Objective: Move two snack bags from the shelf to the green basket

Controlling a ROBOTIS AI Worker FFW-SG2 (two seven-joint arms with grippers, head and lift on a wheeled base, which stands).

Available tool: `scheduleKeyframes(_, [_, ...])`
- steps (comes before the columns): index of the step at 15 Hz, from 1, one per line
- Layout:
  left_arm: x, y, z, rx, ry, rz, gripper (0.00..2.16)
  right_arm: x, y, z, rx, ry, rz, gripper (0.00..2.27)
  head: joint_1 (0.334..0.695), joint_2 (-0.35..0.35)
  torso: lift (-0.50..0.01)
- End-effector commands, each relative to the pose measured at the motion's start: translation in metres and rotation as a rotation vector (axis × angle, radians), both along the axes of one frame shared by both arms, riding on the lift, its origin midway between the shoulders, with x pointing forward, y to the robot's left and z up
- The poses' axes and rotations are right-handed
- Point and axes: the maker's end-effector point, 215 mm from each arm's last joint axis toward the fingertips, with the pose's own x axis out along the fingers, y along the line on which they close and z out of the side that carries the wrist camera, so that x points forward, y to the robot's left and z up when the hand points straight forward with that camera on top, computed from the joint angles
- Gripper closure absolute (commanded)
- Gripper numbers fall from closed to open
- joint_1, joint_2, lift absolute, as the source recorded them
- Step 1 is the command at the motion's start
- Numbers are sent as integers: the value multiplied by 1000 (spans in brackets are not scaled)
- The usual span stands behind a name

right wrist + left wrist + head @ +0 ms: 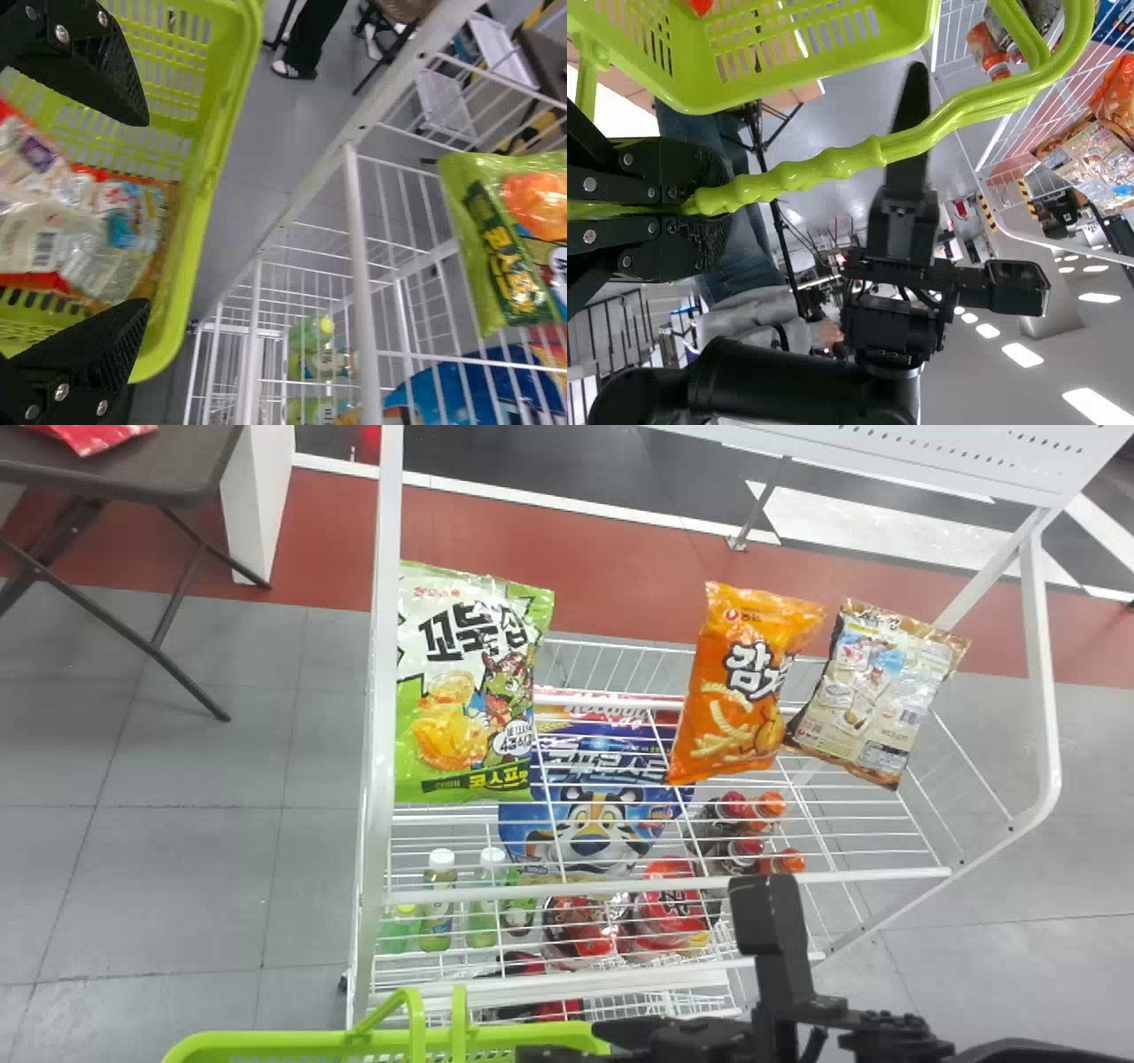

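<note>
On the green snack bag (474, 717), written in big black letters: "꼬북칩"; near its bottom, in yellow: "콘스프맛". On the orange snack bag (740, 700), possible to read: "감". On the blue bag (598, 824), behind wires, partly: "Kellogg's". On the brown snack bag (873, 691), print too small for reading.

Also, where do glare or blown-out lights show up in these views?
Left wrist view: ceiling lights blow out to white, and the basket handle has glossy highlights. Right wrist view: bright glints on the packets in the green basket. Head view: mild sheen on the crinkled orange snack bag.
</note>
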Motion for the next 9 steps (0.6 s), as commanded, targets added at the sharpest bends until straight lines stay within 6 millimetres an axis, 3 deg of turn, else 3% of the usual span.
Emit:
scheduleKeyframes(1, [-3,0,1,-2,1,0,2145,-2,-21,-7,-42,26,-41,80,695,-350,-14])
scheduleKeyframes(2, [-5,0,1,-3,4,-1,2145,24,-39,1,-83,-65,-85,80,695,-350,-14])
scheduleKeyframes(3, [-5,0,2,-6,1,-2,2145,72,-61,27,-135,-255,-143,83,695,-350,-14])
scheduleKeyframes(4, [-6,0,2,-7,1,-1,2145,99,-75,46,-161,-372,-178,83,695,-350,-14])
scheduleKeyframes(9, [-8,0,1,-5,4,-1,2145,187,-137,139,-185,-828,-287,87,695,-350,-14])
